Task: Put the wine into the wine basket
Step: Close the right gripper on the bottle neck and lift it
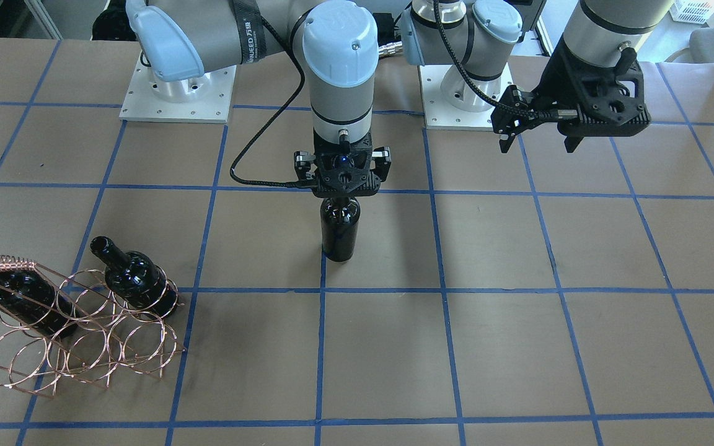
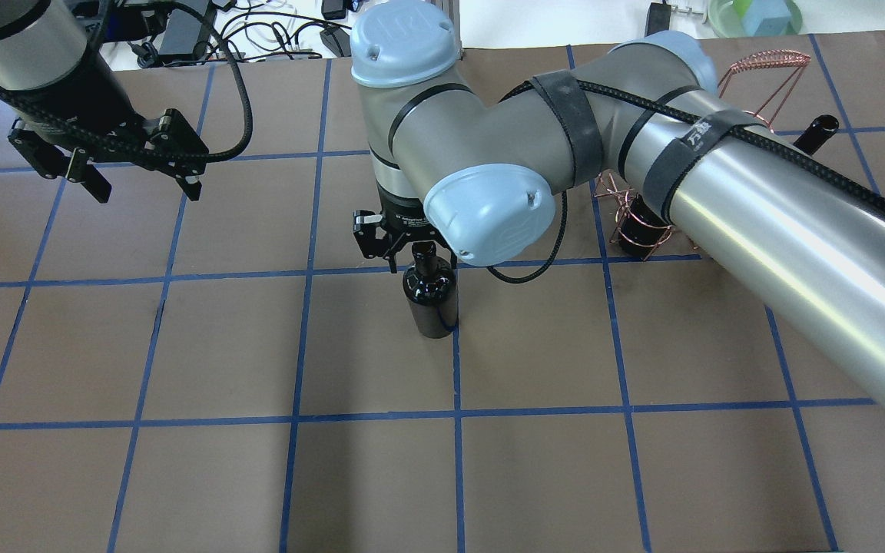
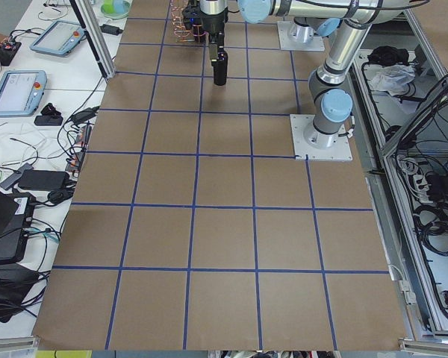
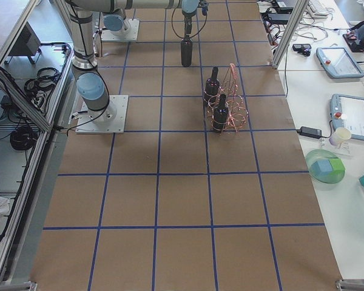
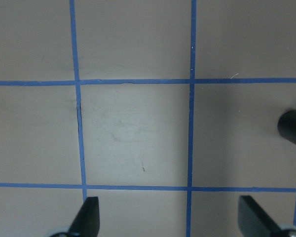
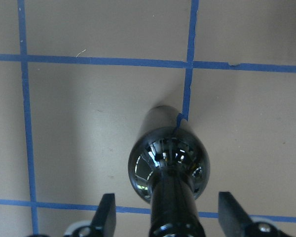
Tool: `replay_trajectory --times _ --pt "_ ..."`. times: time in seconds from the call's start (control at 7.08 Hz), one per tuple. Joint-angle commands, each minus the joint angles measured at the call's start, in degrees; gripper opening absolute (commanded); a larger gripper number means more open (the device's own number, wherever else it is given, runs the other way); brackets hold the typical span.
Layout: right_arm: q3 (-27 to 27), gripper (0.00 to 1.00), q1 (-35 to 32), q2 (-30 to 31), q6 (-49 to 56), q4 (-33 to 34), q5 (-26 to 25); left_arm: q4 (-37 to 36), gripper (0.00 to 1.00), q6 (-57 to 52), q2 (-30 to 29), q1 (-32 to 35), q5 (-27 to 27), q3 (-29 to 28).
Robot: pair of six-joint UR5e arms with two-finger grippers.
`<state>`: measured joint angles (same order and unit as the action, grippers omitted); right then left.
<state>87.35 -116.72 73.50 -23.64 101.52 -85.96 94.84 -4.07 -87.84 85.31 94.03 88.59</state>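
Observation:
A near-black wine bottle (image 1: 339,226) stands upright on the table's middle; it also shows in the overhead view (image 2: 431,296) and the right wrist view (image 6: 167,163). My right gripper (image 1: 341,195) hangs over it, open, with its fingers (image 6: 106,217) on either side of the neck and apart from it. The copper wire wine basket (image 1: 78,328) stands on my right side and holds two more bottles (image 1: 134,279), leaning. My left gripper (image 1: 537,139) is open and empty, raised near its base, as the left wrist view shows (image 5: 170,217).
My right arm hides most of the basket (image 2: 634,207) in the overhead view; its handle (image 2: 765,61) shows above the arm. A dark rounded shape (image 5: 293,131) sits at the left wrist view's right edge. The arm bases (image 1: 177,93) stand at the table's robot side.

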Motion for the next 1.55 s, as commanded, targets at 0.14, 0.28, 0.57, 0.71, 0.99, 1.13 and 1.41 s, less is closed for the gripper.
replay_trajectory --times 0.14,0.28,0.57,0.71,0.99,1.13,1.41 --pt "0.11 0.66 0.00 -0.02 -2.90 -0.18 0.09 -0.53 1.00 -0.23 -0.58 -0.05 -2.19 0.00" --pt "0.37 0.63 0.00 -0.02 -2.91 -0.18 0.01 -0.54 1.00 0.02 -0.49 -0.06 -2.10 0.00" --pt "0.37 0.33 0.00 -0.02 -2.91 -0.18 0.09 -0.45 1.00 0.29 -0.41 -0.06 -2.19 0.00" --pt "0.28 0.22 0.00 -0.11 -2.91 -0.01 0.09 -0.45 1.00 0.20 -0.32 -0.06 -2.01 0.00" --pt "0.02 0.00 0.00 -0.20 -2.64 -0.01 0.09 -0.45 1.00 0.38 -0.23 -0.06 -1.93 0.00" --pt "-0.07 0.00 0.00 -0.20 -2.56 -0.01 0.18 -0.36 1.00 0.29 -0.14 -0.06 -1.75 0.00" --pt "-0.33 0.00 0.44 0.33 -0.72 -0.18 0.09 -0.36 1.00 0.29 -0.05 -0.06 -1.66 0.00"
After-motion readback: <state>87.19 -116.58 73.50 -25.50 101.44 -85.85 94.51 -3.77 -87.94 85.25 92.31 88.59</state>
